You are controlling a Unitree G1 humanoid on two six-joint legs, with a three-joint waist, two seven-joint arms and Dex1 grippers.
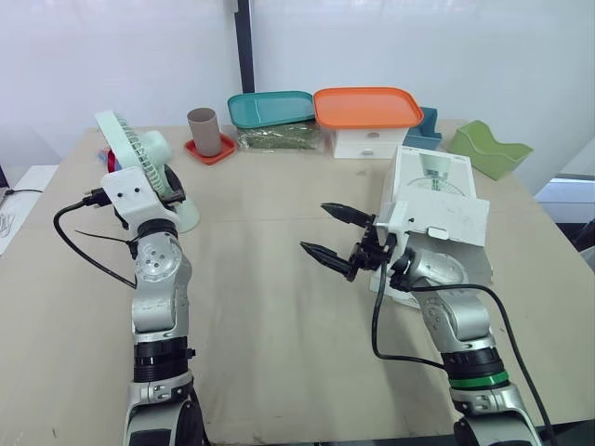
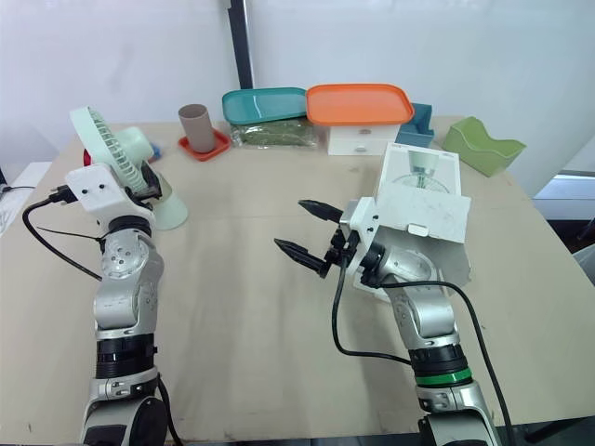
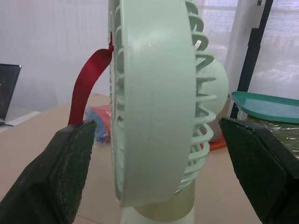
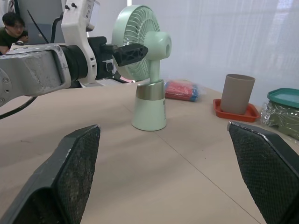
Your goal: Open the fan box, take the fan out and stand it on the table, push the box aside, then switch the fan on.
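My left gripper [image 3: 156,122] gapes around the upright mint-green plastic fan [image 1: 149,149] at ten o'clock, not touching; my right gripper [image 1: 314,227] is spread wide, empty.

Nothing can be read: no word, number or brand mark is legible. The fan box [image 1: 437,200], lying behind the fingers of the right gripper [image 1: 315,228], bears a printed picture of a fan, and any lettering around it is too small to make out. The fan [image 3: 149,93], between the fingers of the left gripper [image 3: 156,122], shows no legible mark.
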